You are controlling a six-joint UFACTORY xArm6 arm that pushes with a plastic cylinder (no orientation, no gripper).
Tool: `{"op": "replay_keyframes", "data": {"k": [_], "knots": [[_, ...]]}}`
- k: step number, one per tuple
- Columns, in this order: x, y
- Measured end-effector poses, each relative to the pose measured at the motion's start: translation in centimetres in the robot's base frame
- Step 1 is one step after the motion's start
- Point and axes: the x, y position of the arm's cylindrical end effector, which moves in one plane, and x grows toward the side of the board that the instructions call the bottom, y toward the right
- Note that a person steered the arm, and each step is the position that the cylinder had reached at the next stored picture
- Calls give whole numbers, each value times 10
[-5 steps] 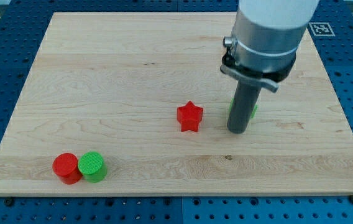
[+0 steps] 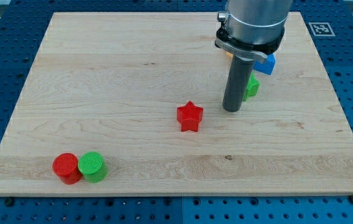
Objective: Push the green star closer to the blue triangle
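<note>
The green star [image 2: 252, 87] lies at the board's right, mostly hidden behind my rod; only its right part shows. The blue triangle [image 2: 266, 63] sits just above and to the right of it, partly hidden by the arm's collar. A small gap separates the two blocks. My tip [image 2: 231, 109] rests on the board just left of and below the green star, touching or nearly touching it.
A red star [image 2: 189, 116] lies left of my tip near the board's middle. A red cylinder [image 2: 66, 168] and a green cylinder [image 2: 92, 166] stand side by side at the bottom left. An orange block's edge [image 2: 227, 53] peeks out left of the collar. The wooden board [image 2: 133, 74] ends near the right.
My rod has moved up the view and slightly left, pushing the green star upward. The blue triangle, hidden before, now shows beside the collar.
</note>
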Motion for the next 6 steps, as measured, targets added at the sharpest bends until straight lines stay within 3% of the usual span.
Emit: {"op": "replay_keyframes", "data": {"k": [2, 4, 6], "knots": [[-16, 43], [-11, 11], [-48, 18]]}}
